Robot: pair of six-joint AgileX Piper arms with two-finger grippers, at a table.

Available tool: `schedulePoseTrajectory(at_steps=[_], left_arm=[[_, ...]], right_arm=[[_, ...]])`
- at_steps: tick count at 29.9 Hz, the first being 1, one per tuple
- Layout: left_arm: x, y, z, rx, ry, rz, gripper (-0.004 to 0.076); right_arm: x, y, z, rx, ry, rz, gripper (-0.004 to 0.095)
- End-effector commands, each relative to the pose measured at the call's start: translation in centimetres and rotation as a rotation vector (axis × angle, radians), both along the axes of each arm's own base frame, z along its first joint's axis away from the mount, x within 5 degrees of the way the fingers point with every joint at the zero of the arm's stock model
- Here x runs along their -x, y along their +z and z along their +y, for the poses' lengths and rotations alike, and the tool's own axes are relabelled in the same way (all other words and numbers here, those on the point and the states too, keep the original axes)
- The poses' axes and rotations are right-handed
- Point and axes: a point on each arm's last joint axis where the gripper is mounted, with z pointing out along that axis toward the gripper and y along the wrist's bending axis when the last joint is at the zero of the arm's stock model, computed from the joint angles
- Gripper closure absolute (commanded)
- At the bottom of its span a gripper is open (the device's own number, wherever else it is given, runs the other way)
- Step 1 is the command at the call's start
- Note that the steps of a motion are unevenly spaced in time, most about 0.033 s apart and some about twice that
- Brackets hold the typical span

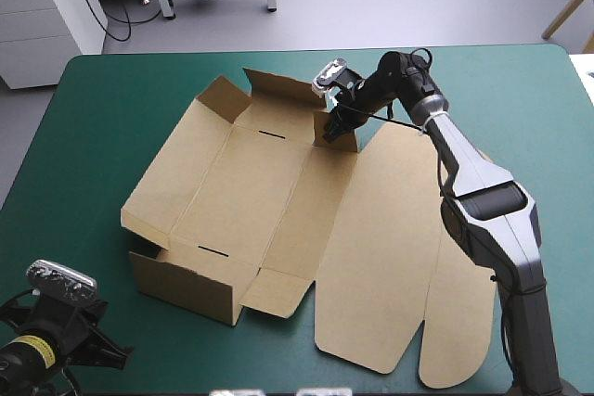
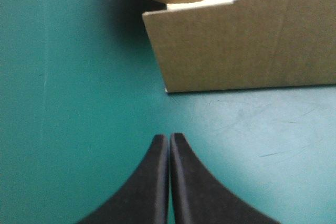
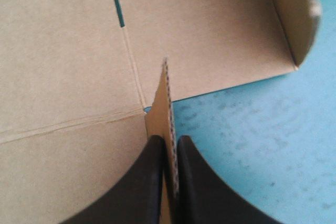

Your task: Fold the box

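Your right end effector (image 3: pixel 169 141) is clamped on the far flap (image 3: pixel 167 95) of the brown box (image 1: pixel 251 192), which lies half-raised in the middle of the surface (image 1: pixel 102 108), so turn this flap slowly about its crease; the left end effector (image 2: pixel 169 137), pressed together and empty, rests near the raised near wall (image 2: pixel 247 45).

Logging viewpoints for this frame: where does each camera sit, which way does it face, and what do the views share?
High view: above and behind the robot, facing forward and down on the teal-green cover and the box; left gripper and right gripper show.
Left wrist view: above the left gripper, shut, low over the cover, facing the box's near raised wall.
Right wrist view: above the right gripper, shut on an upright flap, looking across the board.
Shared: the box shows in all three.
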Motion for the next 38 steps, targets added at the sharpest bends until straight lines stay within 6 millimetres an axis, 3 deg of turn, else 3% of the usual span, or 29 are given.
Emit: schedulePoseTrajectory(at_steps=[1, 15, 23, 34, 38], left_arm=[[-0.5, 1.2, -0.2, 0.016, -0.008, -0.066, 0.0734], [-0.5, 1.2, -0.1, 0.027, 0.008, -0.066, 0.0734], [-0.5, 1.2, 0.0, 0.011, 0.012, -0.074, 0.0734], [-0.6, 1.2, 0.1, 0.000, 0.015, -0.079, 0.0734], [-0.6, 1.2, 0.1, 0.000, 0.015, -0.079, 0.0734]], right_arm=[[0.5, 4.8, -0.2, -0.027, 0.043, -0.180, 0.0927], [1.5, 5.0, 0.7, 0.004, 0.454, -0.354, 0.0927], [2.3, 5.0, 1.7, 0.004, 0.553, -0.367, 0.0928], [4.7, 4.9, 6.3, 0.011, 0.697, -0.401, 0.0927], [4.8, 5.0, 6.9, 0.010, 0.698, -0.416, 0.0927]])
